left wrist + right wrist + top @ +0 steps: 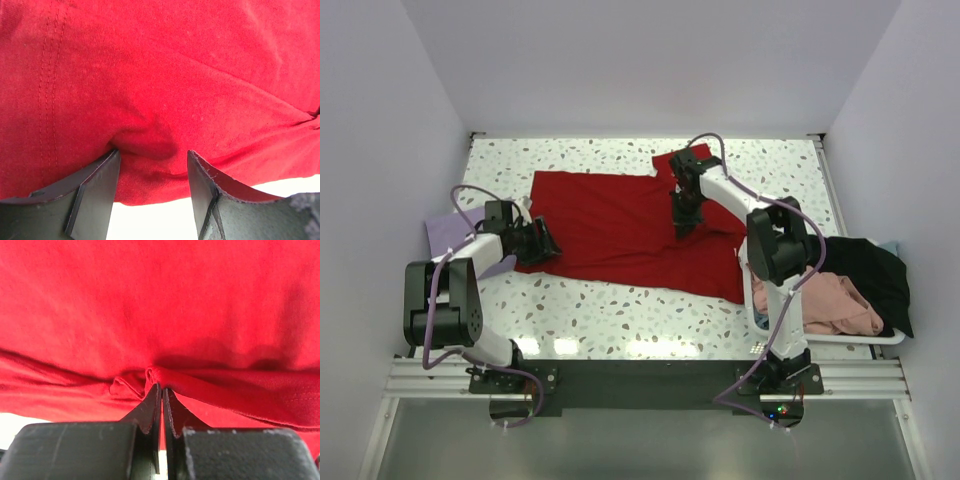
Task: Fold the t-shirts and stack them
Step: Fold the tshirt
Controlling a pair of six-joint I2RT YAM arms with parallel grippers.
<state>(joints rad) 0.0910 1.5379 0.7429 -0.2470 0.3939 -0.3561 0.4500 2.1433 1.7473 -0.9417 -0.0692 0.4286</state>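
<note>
One speckled worktop point(590, 320) carries a red t-shirt point(610, 225) spread roughly flat across its middle. Right gripper point(161, 387): jaws together, clamped on a small raised fold of the red cloth toward the shirt's right side. Left gripper point(152, 155): jaws apart, straddling a low ridge of cloth beside the stitched hem at the shirt's left edge, not yet closed. Judged step: straightening the cloth with a brief right-hand pinch. The right jaws should soon let go so the cloth neither drags nor bunches. Surroundings: a white basket point(885, 340) at the worktop's right edge holds a black t-shirt point(870, 270) and a salmon-pink t-shirt point(835, 305), close beside the right arm. A pale lavender t-shirt point(445, 232) lies partly under the left arm, near the red hem, and could be caught by a fold swept leftward.
</note>
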